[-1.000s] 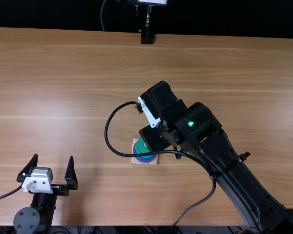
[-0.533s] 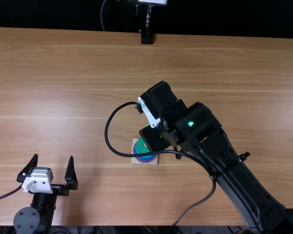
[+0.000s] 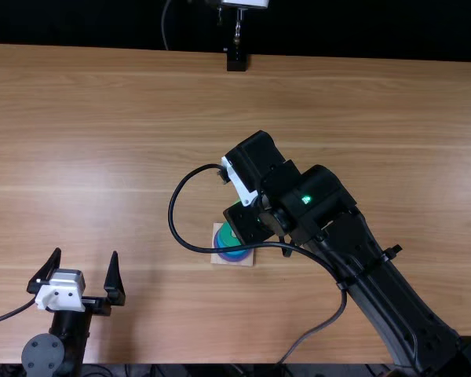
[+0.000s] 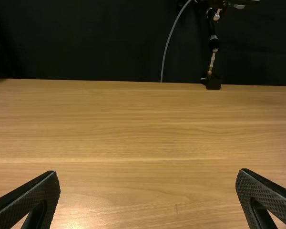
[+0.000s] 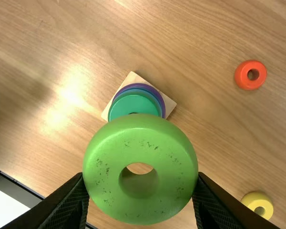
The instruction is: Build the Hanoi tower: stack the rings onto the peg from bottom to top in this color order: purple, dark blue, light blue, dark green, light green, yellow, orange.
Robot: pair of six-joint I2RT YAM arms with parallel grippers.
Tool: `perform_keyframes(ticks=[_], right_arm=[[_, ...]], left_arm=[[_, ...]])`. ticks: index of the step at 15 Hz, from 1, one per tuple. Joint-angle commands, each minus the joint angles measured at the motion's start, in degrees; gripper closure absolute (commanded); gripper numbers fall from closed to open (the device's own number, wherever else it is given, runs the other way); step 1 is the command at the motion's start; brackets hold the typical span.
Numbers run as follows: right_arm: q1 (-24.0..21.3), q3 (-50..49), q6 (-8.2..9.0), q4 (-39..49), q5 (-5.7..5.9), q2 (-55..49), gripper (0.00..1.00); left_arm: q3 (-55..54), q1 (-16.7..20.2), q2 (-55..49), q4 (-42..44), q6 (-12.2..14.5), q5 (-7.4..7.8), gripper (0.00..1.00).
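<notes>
Worktop (image 3: 141, 102) bright, looks lit from above; backdrop (image 3: 361, 31) past the far edge nearly black. Broad pale glare across worktop's left side, hot patch near the stacked rings (image 5: 132, 104) in right wrist view. Soft, faint shadow right of the left pincer (image 3: 86, 251). Light green ring (image 5: 178, 167) evenly lit.

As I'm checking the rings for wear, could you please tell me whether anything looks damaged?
The light green ring in the right hand has dark specks on its face, perhaps chipped paint or dirt. Nothing else stands out.
</notes>
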Motion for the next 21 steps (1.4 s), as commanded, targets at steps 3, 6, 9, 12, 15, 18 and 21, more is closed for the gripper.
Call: perform_keyframes(ticks=[3,6,9,12,15,18,21], right_arm=[[1.53,-0.51,0.37,0.09,-0.40,0.39,1.00],[2.32,-0.60,0.37,0.09,-0.40,0.39,1.00],[2.32,-0.60,0.47,0.30,-0.40,0.48,1.00],[2.23,-0.77,0.47,0.30,-0.40,1.00,1.00],[2.23,-2.18,0.47,0.40,-0.40,1.00,1.00],[2.23,-3.50,0.47,1.99,-0.40,1.36,1.00],[2.23,-3.76,0.47,2.51,-0.40,2.06,1.00]], left_arm=[[-0.93,0.38,-0.67,-1.02,0.20,0.44,0.00],[-0.93,0.38,-0.67,-1.02,0.20,0.44,0.00],[-0.93,0.38,-0.67,-1.02,0.20,0.44,0.00],[-0.93,0.38,-0.67,-1.02,0.30,0.44,0.00],[-0.93,0.38,-0.67,-1.02,0.30,0.44,0.00],[-0.93,0.38,-0.67,-1.02,0.20,0.44,0.00],[-0.93,0.38,-0.67,-1.02,0.20,0.44,0.00]])
